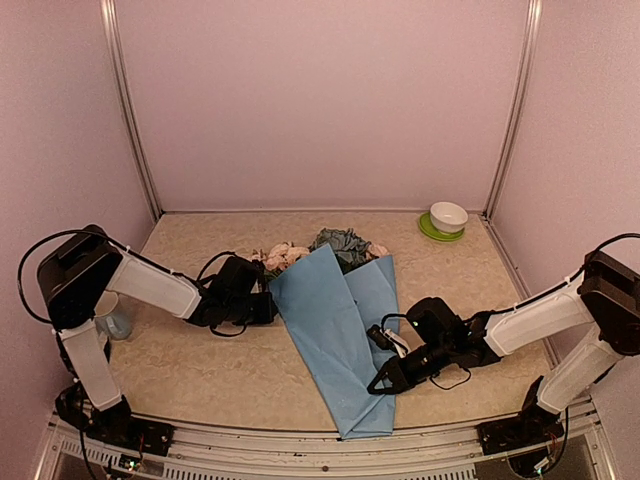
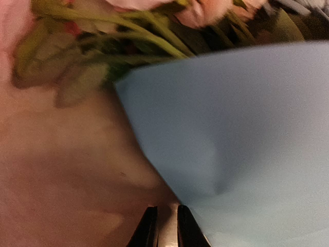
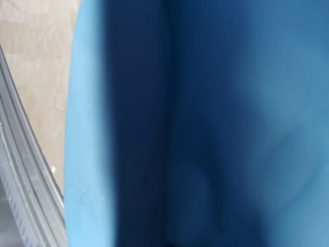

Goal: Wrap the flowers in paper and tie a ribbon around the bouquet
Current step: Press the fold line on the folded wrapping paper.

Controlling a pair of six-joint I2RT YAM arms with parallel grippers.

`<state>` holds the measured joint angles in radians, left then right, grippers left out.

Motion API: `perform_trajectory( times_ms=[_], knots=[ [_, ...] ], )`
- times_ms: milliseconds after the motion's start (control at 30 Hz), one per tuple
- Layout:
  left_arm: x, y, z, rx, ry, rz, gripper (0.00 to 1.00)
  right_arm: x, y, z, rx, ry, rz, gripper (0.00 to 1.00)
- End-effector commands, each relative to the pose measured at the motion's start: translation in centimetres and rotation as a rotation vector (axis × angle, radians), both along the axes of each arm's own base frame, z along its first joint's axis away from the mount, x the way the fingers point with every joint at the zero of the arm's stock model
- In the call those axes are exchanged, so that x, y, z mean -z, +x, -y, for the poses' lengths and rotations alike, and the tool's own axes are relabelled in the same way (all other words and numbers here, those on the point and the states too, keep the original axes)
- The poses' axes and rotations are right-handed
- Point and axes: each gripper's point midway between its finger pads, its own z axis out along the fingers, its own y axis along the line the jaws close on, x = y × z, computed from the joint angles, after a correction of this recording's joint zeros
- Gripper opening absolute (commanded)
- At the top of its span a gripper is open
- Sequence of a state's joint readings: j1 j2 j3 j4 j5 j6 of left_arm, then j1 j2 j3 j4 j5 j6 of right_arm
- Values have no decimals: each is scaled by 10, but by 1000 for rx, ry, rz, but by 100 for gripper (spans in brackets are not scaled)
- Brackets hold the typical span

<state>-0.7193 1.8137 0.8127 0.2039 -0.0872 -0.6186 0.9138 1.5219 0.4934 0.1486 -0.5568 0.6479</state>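
The paper (image 1: 335, 340) lies folded lengthwise on the bench (image 1: 220, 370), with the flowers (image 1: 290, 254) poking out at its far end. The left hand (image 1: 268, 305) sits at the paper's left edge, its fingers (image 2: 148, 229) narrow with a slit between them; whether they pinch the paper I cannot tell. The right hand (image 1: 382, 380) rests closed at the paper's right edge.
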Motion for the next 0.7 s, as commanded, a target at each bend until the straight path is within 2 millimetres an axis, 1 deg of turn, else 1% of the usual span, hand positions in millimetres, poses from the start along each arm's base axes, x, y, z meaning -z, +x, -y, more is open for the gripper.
perform_trajectory(
  times_ms=[0, 133, 167, 233, 267, 300, 333, 367, 400, 433, 467, 500, 533, 600, 667],
  knots=[
    [8, 30, -44, -120, 108, -5, 14, 1, -2, 6, -1, -25, -7, 0],
    [-5, 50, -63, -166, 139, 28, 15, 1, -3, 8, 7, -27, -4, 0],
    [-11, 52, -64, -172, 141, 38, 14, 1, -3, 8, 8, -25, -4, 0],
    [-26, 52, -59, -168, 125, 71, 13, 0, -3, 8, 9, -23, -2, 0],
    [-36, 47, -54, -157, 117, 100, 13, 0, -2, 7, 9, -22, -2, 0],
    [-48, 40, -43, -132, 117, 143, 13, -1, -1, 6, 9, -18, 1, 0],
    [-63, 32, -28, -87, 118, 196, 13, -2, -1, 5, 9, -16, 1, 0],
    [-75, 18, -3, -7, 111, 244, 13, -2, -1, 5, 7, -15, 2, 0],
    [-83, 7, 17, 69, 93, 268, 14, -1, -1, 4, 4, -16, 1, 0],
    [-82, -1, 31, 120, 76, 258, 14, -1, 0, 4, 4, -15, 1, 0],
    [-76, -5, 39, 151, 57, 228, 13, 0, -1, 3, 2, -18, -2, 0],
    [-68, -7, 41, 159, 44, 196, 11, 0, -1, 4, 1, -19, -4, 0],
    [-58, -7, 40, 152, 40, 166, 10, 1, -1, 4, 0, -21, -5, 0],
    [-42, -1, 30, 115, 60, 131, 7, 0, -1, 3, -1, -17, -5, 0],
    [-31, 4, 24, 98, 72, 108, 7, -2, 0, 3, 0, -14, -1, 0]
  ],
)
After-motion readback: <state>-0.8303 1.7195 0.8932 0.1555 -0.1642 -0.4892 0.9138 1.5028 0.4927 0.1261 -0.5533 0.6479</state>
